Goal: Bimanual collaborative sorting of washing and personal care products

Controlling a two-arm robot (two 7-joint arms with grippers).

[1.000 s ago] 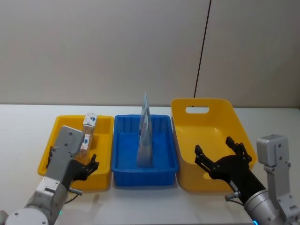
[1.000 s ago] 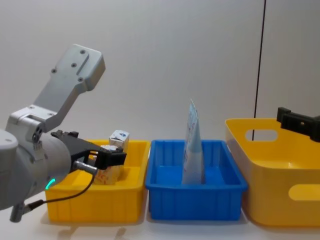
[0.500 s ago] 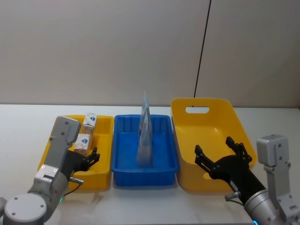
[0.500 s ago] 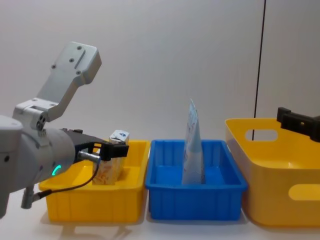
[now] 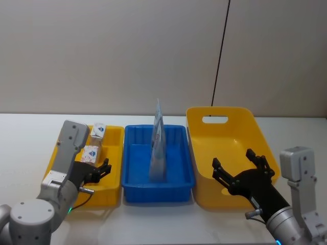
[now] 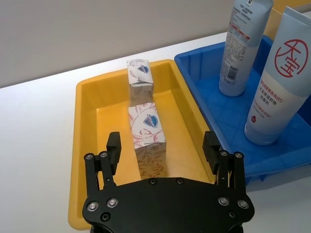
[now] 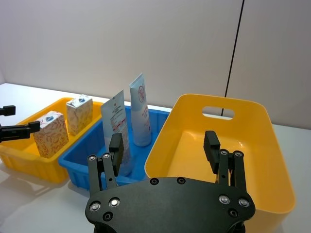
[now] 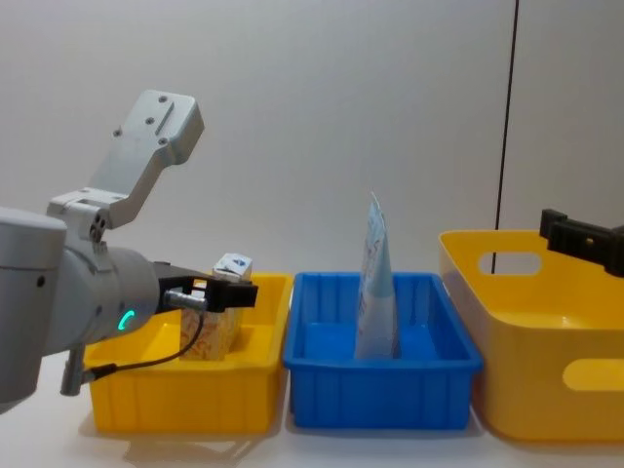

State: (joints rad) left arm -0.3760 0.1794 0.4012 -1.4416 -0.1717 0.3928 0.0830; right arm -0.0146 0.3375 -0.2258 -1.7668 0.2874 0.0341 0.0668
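Note:
Two white floral cartons stand in the small yellow bin (image 5: 111,190): a near carton (image 6: 148,141) (image 5: 90,154) and a far carton (image 6: 139,80) (image 5: 98,131). My left gripper (image 6: 162,141) (image 5: 100,171) is open over that bin's near end. Its fingers straddle the line of the near carton without touching it. Two pale-blue and white tubes stand upright in the blue bin (image 5: 134,181). My right gripper (image 7: 163,140) (image 5: 236,164) hangs open over the front of the large yellow bin (image 5: 225,115), holding nothing.
The three bins sit side by side on a white table, close to a grey wall. The large yellow bin (image 7: 272,160) has nothing in it. Bare table lies in front of the bins and to their left.
My left gripper has moved forward along the small yellow bin toward the near carton, still open. The right arm and all products are unchanged.

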